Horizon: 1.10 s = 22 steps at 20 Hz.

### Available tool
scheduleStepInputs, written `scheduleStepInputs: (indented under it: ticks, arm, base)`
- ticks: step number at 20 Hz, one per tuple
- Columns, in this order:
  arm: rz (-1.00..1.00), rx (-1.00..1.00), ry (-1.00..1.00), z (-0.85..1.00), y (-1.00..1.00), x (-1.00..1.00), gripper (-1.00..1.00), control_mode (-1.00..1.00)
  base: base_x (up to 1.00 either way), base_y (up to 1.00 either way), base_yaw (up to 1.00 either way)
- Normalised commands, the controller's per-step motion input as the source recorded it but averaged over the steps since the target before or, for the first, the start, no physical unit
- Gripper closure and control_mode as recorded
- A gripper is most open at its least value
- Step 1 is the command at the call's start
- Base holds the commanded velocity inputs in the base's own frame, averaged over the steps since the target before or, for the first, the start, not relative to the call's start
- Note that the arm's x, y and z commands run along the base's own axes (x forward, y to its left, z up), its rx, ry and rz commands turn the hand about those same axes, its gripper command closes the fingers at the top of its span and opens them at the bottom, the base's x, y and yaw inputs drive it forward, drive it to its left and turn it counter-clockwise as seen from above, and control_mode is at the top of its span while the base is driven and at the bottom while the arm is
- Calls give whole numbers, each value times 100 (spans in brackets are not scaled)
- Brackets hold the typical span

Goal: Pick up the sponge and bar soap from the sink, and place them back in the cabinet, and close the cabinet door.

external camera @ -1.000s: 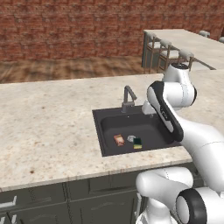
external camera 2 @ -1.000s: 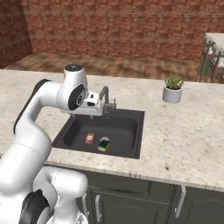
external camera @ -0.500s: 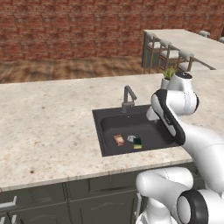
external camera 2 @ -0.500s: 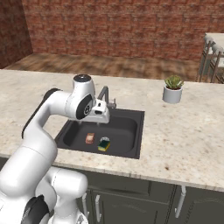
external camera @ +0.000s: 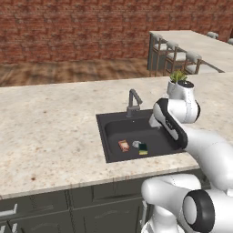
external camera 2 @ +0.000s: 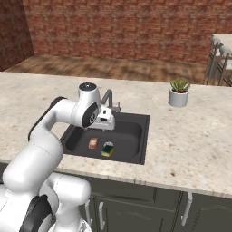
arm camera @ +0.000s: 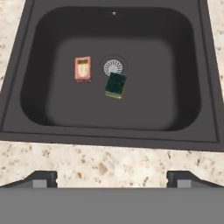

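Observation:
The dark sink point(external camera: 103, 122) point(external camera 2: 140, 140) point(arm camera: 205, 65) is set in a speckled counter. On its floor lies the orange-brown bar soap point(external camera: 123, 145) point(external camera 2: 93, 143) point(arm camera: 83, 68). Just beside it is the sponge point(external camera: 143, 149) point(external camera 2: 108, 149) point(arm camera: 116, 85), dark green face up, next to the round drain point(arm camera: 113, 67). My gripper point(external camera 2: 107, 123) point(arm camera: 112, 179) hangs above the sink's near rim, looking down into the basin. It is open, its fingertips point(arm camera: 43, 178) wide apart with nothing between them. The cabinet and the cabinet door are out of view.
A grey faucet point(external camera: 133, 102) point(external camera 2: 108, 97) rises at the sink's back edge. A potted plant point(external camera: 178, 79) point(external camera 2: 179, 93) stands on the counter to the right. Bar stools point(external camera: 175, 54) line a second counter at the back right. Low cabinet fronts point(external camera 2: 136, 208) run under the counter.
The arm has drawn back a little and dipped, keeping the hand over the sink. The jaws have widened slightly. Soap and sponge have not moved.

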Motion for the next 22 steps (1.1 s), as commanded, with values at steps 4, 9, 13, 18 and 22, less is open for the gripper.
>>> scheduleStepInputs:
  ticks: [4,9,13,18,22]
  arm:
    - [-5,0,0,-23,0,33,-100,-100]
    - [-4,0,0,-25,0,27,-100,-100]
    - [-4,0,0,-34,0,23,-100,-100]
    - [-3,0,0,-33,0,24,-100,-100]
    - [-1,0,0,-31,0,27,-100,-100]
  base:
    - [0,0,0]
    - [0,0,0]
    - [0,0,0]
    - [0,0,0]
    - [0,0,0]
